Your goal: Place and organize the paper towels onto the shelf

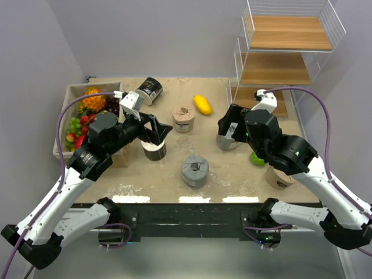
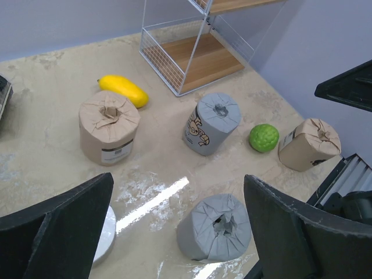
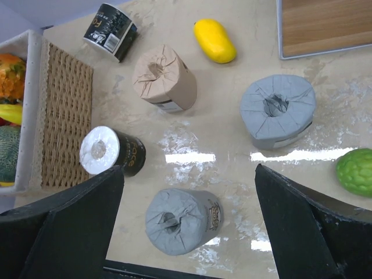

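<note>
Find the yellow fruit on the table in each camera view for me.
Top external: yellow fruit, centre, toward the back.
Left wrist: yellow fruit, upper left.
Right wrist: yellow fruit, top centre.
Shared landmark: the tan roll beside it, lower left of it in every view.

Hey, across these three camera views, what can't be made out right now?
Top view: the right arm covers part of the green fruit, part of one tan roll and one grey roll.
Top view: the left gripper hides the top of a black roll.
Right wrist view: the fruit box is cut off by the left edge.
All views: fine print on the labels is too small to read.
</note>
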`<action>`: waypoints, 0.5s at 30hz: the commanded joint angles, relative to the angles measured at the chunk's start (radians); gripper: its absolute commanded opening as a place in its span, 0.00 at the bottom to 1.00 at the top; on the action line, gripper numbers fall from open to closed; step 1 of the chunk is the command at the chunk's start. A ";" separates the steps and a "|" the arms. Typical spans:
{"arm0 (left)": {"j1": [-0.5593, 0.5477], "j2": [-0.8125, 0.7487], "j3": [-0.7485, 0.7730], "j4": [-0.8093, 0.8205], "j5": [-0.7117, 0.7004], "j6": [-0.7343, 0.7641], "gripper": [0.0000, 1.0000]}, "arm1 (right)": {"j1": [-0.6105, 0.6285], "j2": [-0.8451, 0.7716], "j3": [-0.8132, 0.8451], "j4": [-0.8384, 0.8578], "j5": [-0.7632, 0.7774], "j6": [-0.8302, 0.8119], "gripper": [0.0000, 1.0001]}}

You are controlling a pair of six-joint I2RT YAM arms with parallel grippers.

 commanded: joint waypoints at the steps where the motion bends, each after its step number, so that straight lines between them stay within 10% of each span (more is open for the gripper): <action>1: -0.003 -0.016 0.020 0.020 0.002 0.006 1.00 | 0.000 -0.020 -0.010 -0.018 0.017 0.045 0.99; 15: -0.004 -0.094 -0.239 0.179 -0.222 0.148 1.00 | -0.074 0.149 0.028 0.037 0.208 -0.184 0.93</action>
